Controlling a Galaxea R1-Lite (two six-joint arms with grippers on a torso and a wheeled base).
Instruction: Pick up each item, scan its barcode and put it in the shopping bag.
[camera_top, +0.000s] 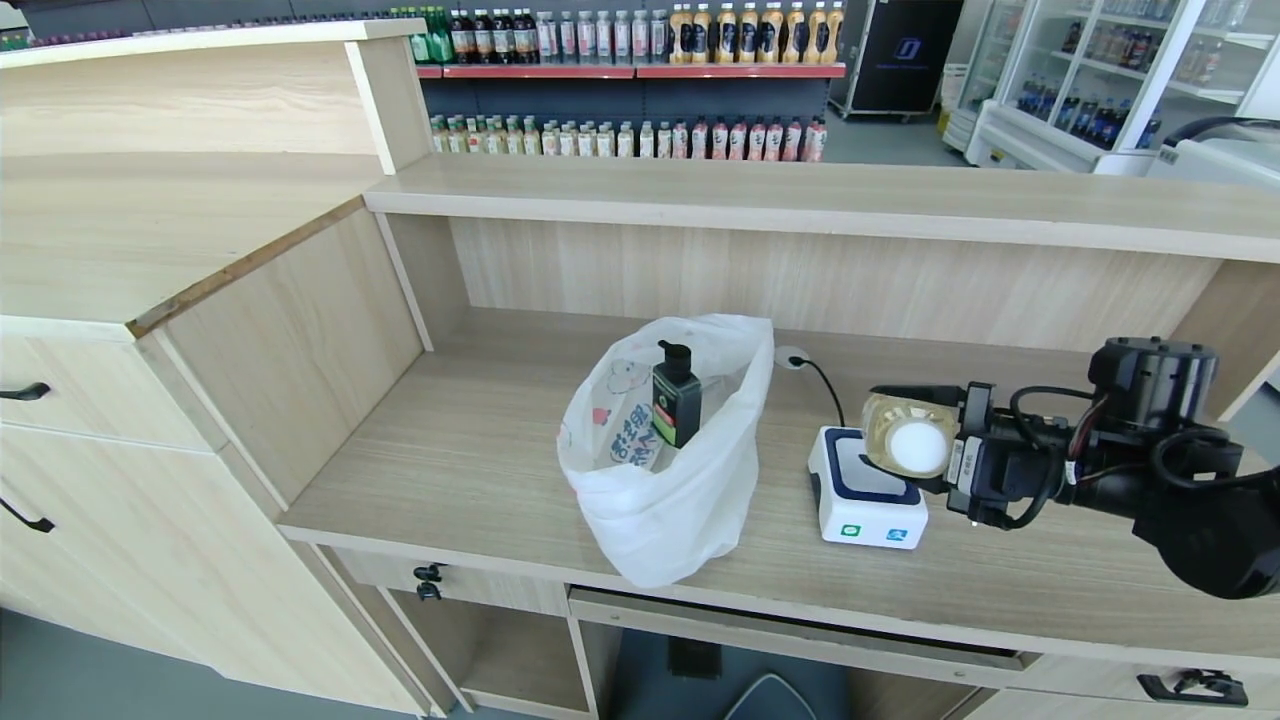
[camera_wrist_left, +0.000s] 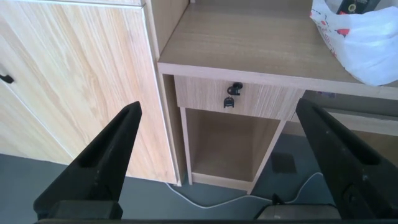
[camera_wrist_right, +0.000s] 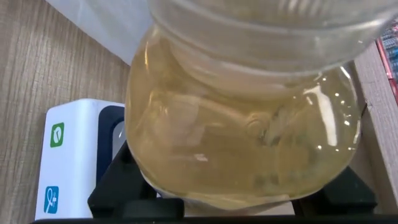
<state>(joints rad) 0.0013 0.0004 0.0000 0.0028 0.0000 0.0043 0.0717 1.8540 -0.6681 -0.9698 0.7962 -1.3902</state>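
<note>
My right claw (camera_top: 908, 447) grips a yellowish bottle (camera_top: 903, 438) just above the scanner (camera_top: 866, 502), right of centre in the head view; whether its barcode faces it I can't tell. A dark pump bottle (camera_top: 677, 402) already stands in the shopping bag (camera_top: 660, 510) mid-frame, so this one remains to bag. My left claw (camera_wrist_left: 219, 109) gapes wide, empty.

A clear bottle (camera_wrist_right: 242, 137) of amber liquid sits clamped between the dark fingers (camera_wrist_right: 118, 186) of the right gripper (camera_wrist_right: 236, 208), partly above a white-and-blue scanner (camera_wrist_right: 71, 155) on the wooden counter (camera_wrist_right: 37, 62). A white shopping bag (camera_wrist_right: 106, 18) lies beyond the fingertips.
</note>
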